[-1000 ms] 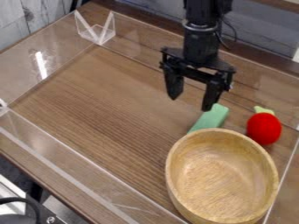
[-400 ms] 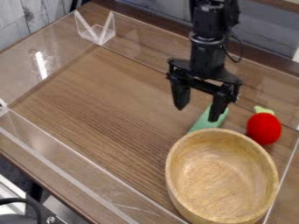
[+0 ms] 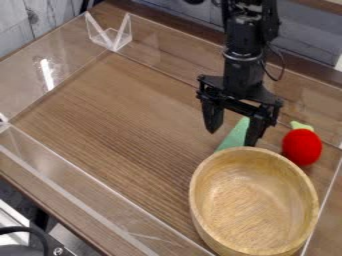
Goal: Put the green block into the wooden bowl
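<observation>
The green block (image 3: 237,137) lies flat on the wooden table just behind the wooden bowl (image 3: 254,205), near the bowl's far rim. My gripper (image 3: 237,120) hangs straight above the block, open, with one dark finger on each side of it. The right finger (image 3: 259,128) covers part of the block's upper end. The bowl sits at the front right and holds nothing.
A red round fruit-like object (image 3: 302,146) with a green stalk rests just right of the block and gripper. Clear plastic walls (image 3: 54,70) fence the table's left and front edges. A clear folded stand (image 3: 110,32) is at the back left.
The gripper has moved right and down, from left of and above the block to straddling it. It stayed open. The block, bowl and red object have not moved.
</observation>
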You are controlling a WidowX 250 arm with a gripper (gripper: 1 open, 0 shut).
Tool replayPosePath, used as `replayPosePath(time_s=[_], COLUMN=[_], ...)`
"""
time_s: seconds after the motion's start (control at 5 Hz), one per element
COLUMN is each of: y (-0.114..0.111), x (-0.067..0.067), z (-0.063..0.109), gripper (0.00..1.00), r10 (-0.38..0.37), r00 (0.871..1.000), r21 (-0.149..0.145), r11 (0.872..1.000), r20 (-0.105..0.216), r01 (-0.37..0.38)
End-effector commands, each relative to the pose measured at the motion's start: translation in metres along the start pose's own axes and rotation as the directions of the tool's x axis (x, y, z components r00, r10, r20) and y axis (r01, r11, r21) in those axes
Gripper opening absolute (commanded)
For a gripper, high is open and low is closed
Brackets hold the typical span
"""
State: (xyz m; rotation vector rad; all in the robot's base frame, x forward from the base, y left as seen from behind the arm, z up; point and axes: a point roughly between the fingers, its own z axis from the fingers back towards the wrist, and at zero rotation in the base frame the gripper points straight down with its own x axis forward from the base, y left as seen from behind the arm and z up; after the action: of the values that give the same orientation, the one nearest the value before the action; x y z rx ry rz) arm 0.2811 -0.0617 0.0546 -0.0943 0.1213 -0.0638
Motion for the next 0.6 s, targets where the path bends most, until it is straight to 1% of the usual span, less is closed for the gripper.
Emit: replayPosePath(time_s=[0.0,0.4], y=[-0.0051,-0.0076], x=[0.0046,0.0066], z=[0.0043,-0.0008], gripper=[1.0,1.0], r10=[-0.021,-0.049], r00=[0.998,0.996], r21=[-0.003,0.002], r11=[1.0,0.999], r20=[0.052,0.074], r01=[0.022,0.049])
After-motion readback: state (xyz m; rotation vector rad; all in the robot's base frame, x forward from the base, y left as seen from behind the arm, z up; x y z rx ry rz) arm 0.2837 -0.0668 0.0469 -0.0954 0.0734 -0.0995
